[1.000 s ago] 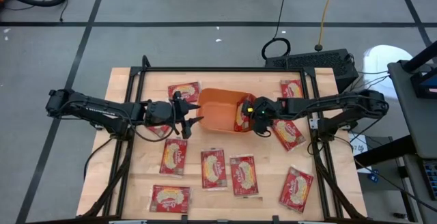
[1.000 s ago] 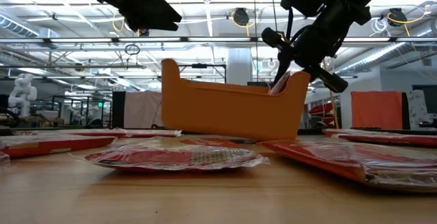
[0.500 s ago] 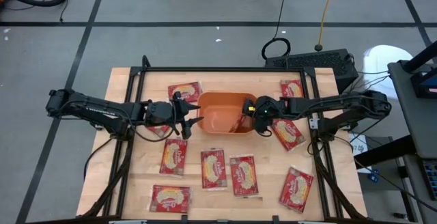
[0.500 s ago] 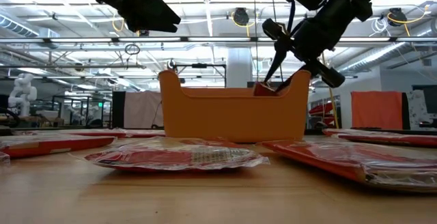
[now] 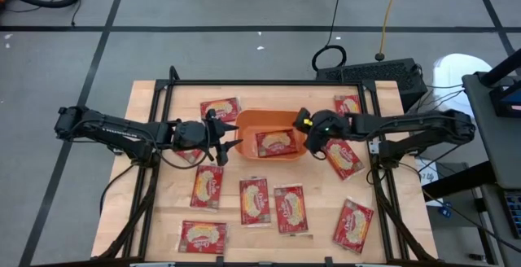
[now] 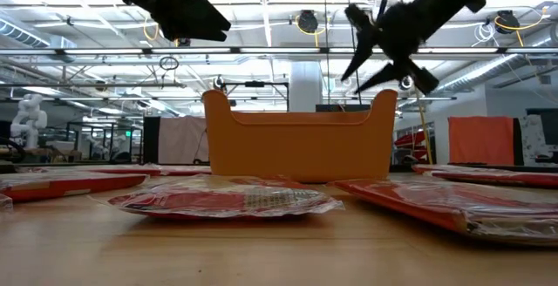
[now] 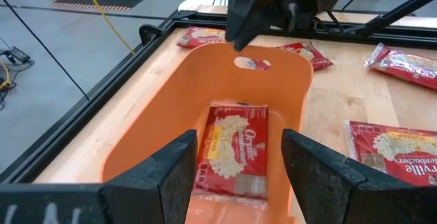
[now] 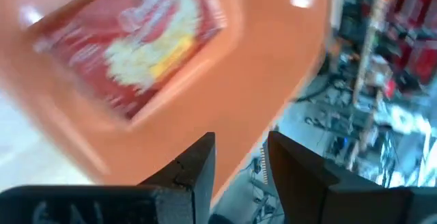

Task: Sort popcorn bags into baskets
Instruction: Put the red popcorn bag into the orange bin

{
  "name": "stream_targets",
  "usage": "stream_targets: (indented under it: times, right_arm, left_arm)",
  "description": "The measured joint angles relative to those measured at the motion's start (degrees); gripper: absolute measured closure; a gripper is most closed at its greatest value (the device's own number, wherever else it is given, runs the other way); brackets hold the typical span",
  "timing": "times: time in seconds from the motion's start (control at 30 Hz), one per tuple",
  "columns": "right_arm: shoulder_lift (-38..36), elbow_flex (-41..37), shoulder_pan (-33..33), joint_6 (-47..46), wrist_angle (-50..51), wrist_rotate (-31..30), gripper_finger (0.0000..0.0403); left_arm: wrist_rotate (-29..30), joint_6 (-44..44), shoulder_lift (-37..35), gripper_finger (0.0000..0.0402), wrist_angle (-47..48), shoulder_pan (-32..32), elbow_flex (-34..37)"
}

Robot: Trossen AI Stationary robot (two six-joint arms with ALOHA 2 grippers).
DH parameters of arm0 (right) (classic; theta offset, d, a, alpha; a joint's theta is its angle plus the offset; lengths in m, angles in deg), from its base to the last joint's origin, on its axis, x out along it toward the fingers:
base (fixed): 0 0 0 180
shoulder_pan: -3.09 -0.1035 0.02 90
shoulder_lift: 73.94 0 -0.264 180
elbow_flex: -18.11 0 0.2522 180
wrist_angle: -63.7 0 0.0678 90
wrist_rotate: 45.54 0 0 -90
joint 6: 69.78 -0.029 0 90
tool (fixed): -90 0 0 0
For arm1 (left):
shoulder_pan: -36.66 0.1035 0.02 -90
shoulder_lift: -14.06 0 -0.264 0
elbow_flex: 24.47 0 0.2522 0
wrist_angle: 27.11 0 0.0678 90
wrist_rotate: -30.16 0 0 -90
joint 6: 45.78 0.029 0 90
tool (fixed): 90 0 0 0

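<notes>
one bag [image 5: 277, 142] lying flat in the bin [image 5: 248, 122], rest scattered on the table [image 5: 163, 210]. right gripper [image 6: 377, 49] above the bin's right end, fingers spread, empty. left gripper [image 5: 225, 141] at the left rim, fingers wide, empty. could clip the rim and shove the bin if either swings low.

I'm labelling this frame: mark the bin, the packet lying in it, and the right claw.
bin [image 5: 247, 123]: high view, bare floor at its left end.
packet [image 5: 277, 142]: high view, middle of its face.
right claw [image 6: 373, 48]: low view, between its spread tips, above the bin's right end.
</notes>
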Motion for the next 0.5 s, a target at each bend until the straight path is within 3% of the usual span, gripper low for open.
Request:
stream_targets:
  times: [0.27, 0.5]
  right_arm:
    - [-1.5, 0.0, -0.4, -39.4, -8.1, 0.1, 0.0296]
    - [-0.7, 0.0, -1.1, -64.6, -18.2, 2.9, 0.0326]
  left_arm:
    - [0.0, 1.2, 0.0, 0.0183, -0.1, 1.7, 0.0]
    - [0.0, 2.3, 0.9, 0.0183, -0.7, 3.9, 0.0]
